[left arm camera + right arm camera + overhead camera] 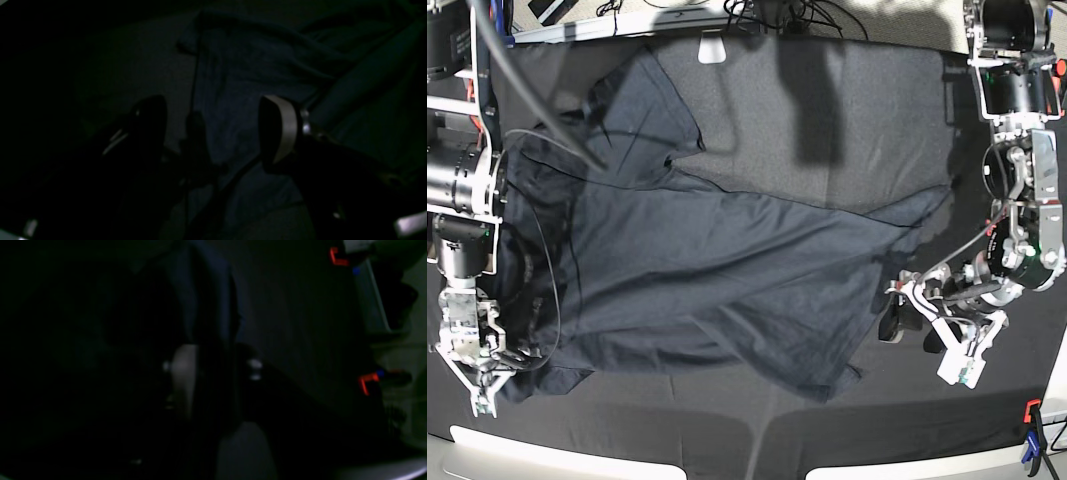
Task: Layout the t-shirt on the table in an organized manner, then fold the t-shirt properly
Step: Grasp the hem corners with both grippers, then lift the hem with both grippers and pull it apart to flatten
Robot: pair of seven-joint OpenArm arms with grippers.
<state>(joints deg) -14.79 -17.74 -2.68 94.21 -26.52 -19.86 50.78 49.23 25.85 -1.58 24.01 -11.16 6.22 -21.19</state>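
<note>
Dark charcoal-black short-sleeved cotton t-shirt (717, 270) lying rumpled across the middle of the large table dressed in matte black fabric (847, 110). Spread from the table's right-arm end most of the way to its left-arm end, reaching close to the far and near edges. Not yet flat: a flap thrown up toward the table's near edge at the right-arm end, with creases and doubled layers running through the body.

Judged light, limp and thin. Likely to drape and drag rather than slide as one piece, and to shed any shape once let go. Not fragile, and not slippery on the table's cloth. Best taken by pinching a hem edge or a corner, at single thickness where possible, then drawn outward low over the table to pull the wrinkles out.

Long axis set along the table's length, slightly slanted, the end at the left-arm side tapering to loose corners. Neck label not found in these views, so collar end cannot be told.

Left gripper (912, 332) with jaws spread wide, empty, hovering at the shirt's edge toward the table's left-arm end. Right gripper (489, 370) raised above the shirt's corner near the table's far edge at the right-arm end. In its wrist view a strip of cloth runs between the parted jaws, but too dark to say whether pinched or loose.
</note>
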